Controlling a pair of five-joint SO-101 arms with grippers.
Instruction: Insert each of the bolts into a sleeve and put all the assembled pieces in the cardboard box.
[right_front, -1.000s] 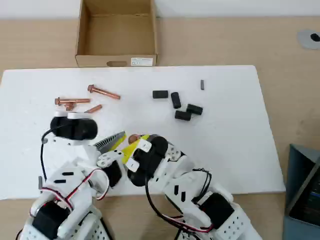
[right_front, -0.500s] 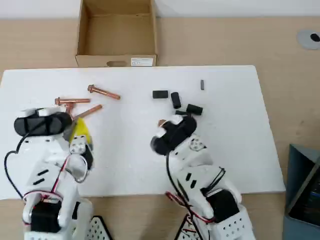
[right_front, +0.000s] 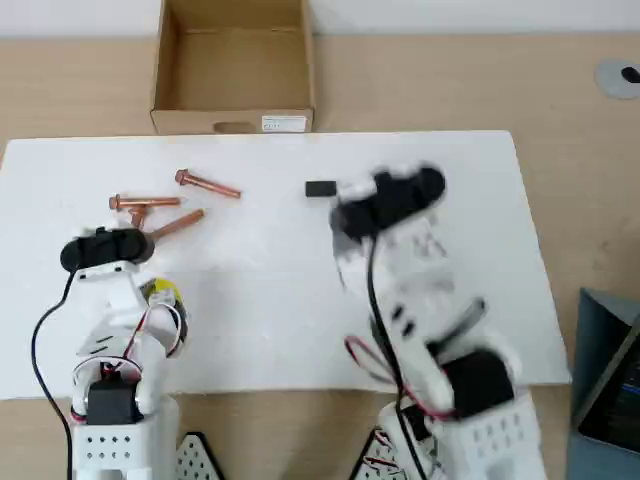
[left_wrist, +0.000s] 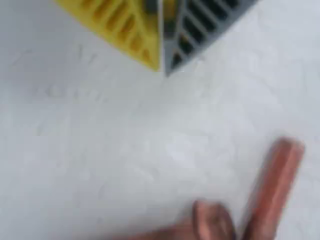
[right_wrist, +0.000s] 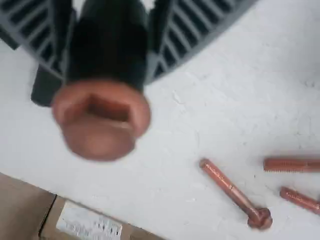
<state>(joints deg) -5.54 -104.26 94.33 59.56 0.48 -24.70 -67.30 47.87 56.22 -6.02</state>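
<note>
My right gripper is shut on a black sleeve, and a copper bolt head sticks out of it. In the high view the right arm is over the sleeve area at the mat's centre. My left gripper is shut and holds nothing, just above the white mat near two loose bolts. Three long copper bolts and a short one lie at the left, ahead of the left arm. One black sleeve lies beside the right arm. The cardboard box stands beyond the mat.
The white mat covers most of the wooden table. A small dark pin lies far right on the mat. A grey bin stands at the right edge. The box's corner is close under the right gripper's view.
The right arm swung from the front centre towards the far side, carrying the sleeved bolt. The left arm pulled back to the left, away from the right gripper.
</note>
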